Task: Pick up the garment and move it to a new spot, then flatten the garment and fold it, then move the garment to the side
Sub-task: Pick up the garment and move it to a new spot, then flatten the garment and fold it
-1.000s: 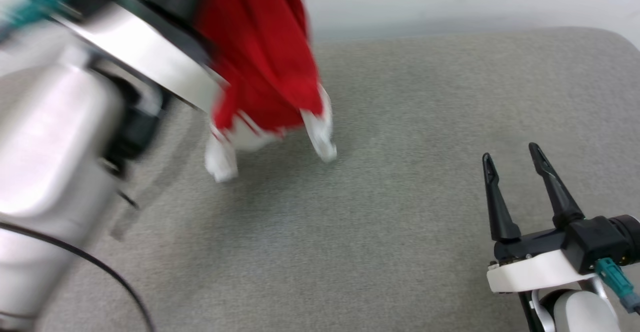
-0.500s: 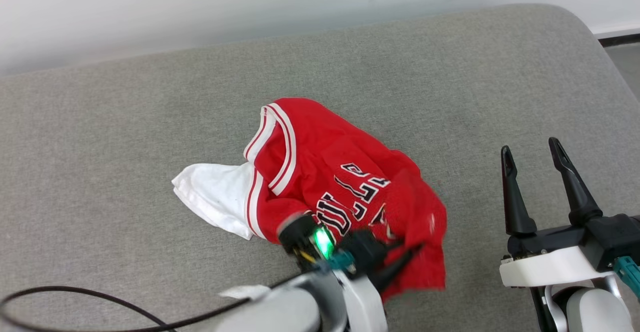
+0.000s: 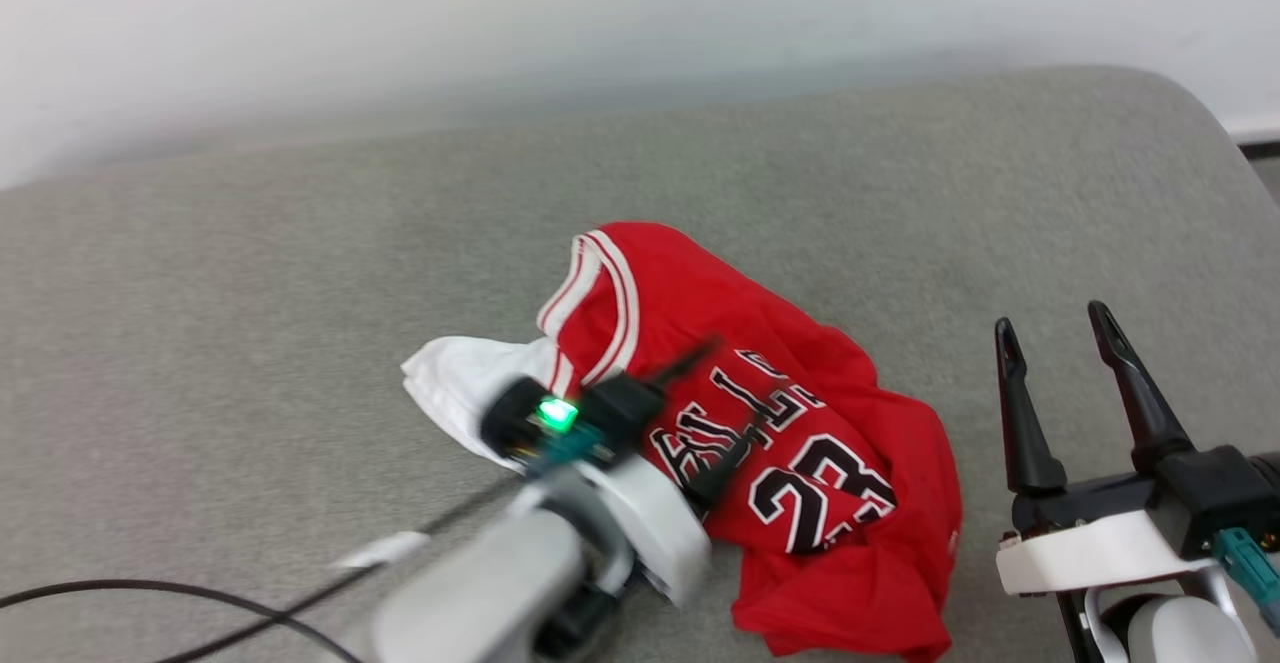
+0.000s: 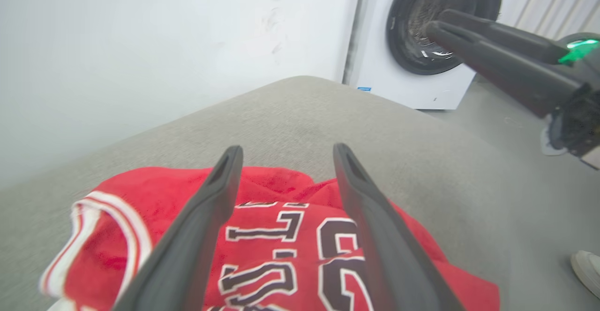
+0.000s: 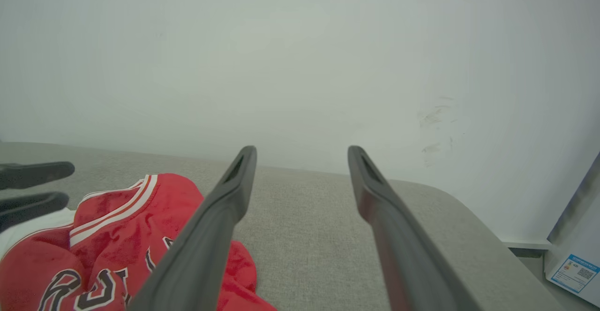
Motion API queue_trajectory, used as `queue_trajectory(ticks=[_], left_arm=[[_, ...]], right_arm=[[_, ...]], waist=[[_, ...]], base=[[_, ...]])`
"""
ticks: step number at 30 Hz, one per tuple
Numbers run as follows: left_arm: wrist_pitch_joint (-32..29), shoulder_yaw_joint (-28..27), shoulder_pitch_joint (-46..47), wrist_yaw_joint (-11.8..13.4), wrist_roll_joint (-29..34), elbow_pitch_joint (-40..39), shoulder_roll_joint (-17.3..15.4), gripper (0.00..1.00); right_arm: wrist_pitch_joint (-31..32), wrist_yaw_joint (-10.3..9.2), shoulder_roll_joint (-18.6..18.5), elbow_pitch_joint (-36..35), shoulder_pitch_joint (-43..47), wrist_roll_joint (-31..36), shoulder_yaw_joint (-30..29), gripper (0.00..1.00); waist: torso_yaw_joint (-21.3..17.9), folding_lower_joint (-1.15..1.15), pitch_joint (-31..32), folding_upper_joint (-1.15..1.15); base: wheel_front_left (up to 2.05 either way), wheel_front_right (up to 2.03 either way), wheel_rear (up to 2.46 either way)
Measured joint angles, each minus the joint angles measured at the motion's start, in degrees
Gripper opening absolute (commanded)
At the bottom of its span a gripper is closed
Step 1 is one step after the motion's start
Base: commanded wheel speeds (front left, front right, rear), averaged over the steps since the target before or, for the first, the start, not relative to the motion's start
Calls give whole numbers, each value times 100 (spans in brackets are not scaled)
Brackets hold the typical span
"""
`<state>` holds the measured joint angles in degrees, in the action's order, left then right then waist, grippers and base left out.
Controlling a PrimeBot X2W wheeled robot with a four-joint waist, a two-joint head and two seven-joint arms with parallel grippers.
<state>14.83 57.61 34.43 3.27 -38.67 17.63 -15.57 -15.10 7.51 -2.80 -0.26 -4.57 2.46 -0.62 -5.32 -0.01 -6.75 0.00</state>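
The garment (image 3: 762, 325) lies crumpled on the grey padded surface (image 3: 250, 323). It is red, with a white sleeve (image 3: 452, 383) sticking out to the left and its black "23" print facing up. My left gripper (image 3: 742, 383) hovers open just over the print, nothing between its fingers; the left wrist view shows the gripper (image 4: 287, 150) above the garment (image 4: 281, 236). My right gripper (image 3: 1050, 321) stands open at the lower right, beside the garment's right edge and apart from it. The right wrist view has that gripper (image 5: 302, 151) with the garment (image 5: 117, 217) at the lower left.
A white wall runs behind the padded surface, whose rounded right corner (image 3: 1190, 113) drops off to the floor. A white washing machine (image 4: 422, 81) with a dark round door stands beyond that corner. A person's shoe (image 4: 587, 269) is on the floor. A black cable (image 3: 150, 593) trails from my left arm.
The garment hung from my raised left gripper one second ago; it now lies on the surface and the left gripper has let go and opened above it. The head camera shifted too.
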Motion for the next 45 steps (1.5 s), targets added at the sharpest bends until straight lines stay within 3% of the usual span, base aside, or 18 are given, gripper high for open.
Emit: queue_trajectory(ticks=[11,14,17,18,20,30,35,40,45], left_arm=[[24,-2735,-1177,612,709,-1226,-910,100],[24,-3417,-1870,683,835,-1589,-905,100],[24,-3716,-2373,669,1042,-1750,-888,100],[24,-4080,-2780,659,1152,-1892,-736,100],[24,-4212,-2956,647,1203,-1925,-646,100],[25,-4652,-3799,-33,1940,-1886,25,100],[24,-4789,-3817,-336,2058,-1642,113,100],[-64,-4729,-3518,-714,1961,-1343,-26,100],[-1010,-4417,-2691,-970,1805,-1235,-439,100]], right_arm=[[0,0,0,-74,253,109,-22,100],[0,0,1,-142,258,160,11,100],[0,0,-1,-187,289,147,12,100],[0,0,-1,-233,335,116,35,100],[0,0,0,-246,344,103,52,100],[0,0,0,-304,432,45,147,100],[0,0,0,-303,436,43,207,100],[0,0,0,-316,378,44,243,100],[0,-1,-1,-397,242,0,208,100]], waist=[[501,0,577,0],[582,0,679,0],[616,0,718,0],[642,0,724,0],[649,0,722,0],[633,0,680,0],[565,0,646,0],[436,0,516,0],[310,1,218,0]], base=[[0,0,0],[0,0,0],[0,0,0],[0,0,0],[0,0,0],[0,0,0],[0,0,0],[0,0,0],[0,0,0]])
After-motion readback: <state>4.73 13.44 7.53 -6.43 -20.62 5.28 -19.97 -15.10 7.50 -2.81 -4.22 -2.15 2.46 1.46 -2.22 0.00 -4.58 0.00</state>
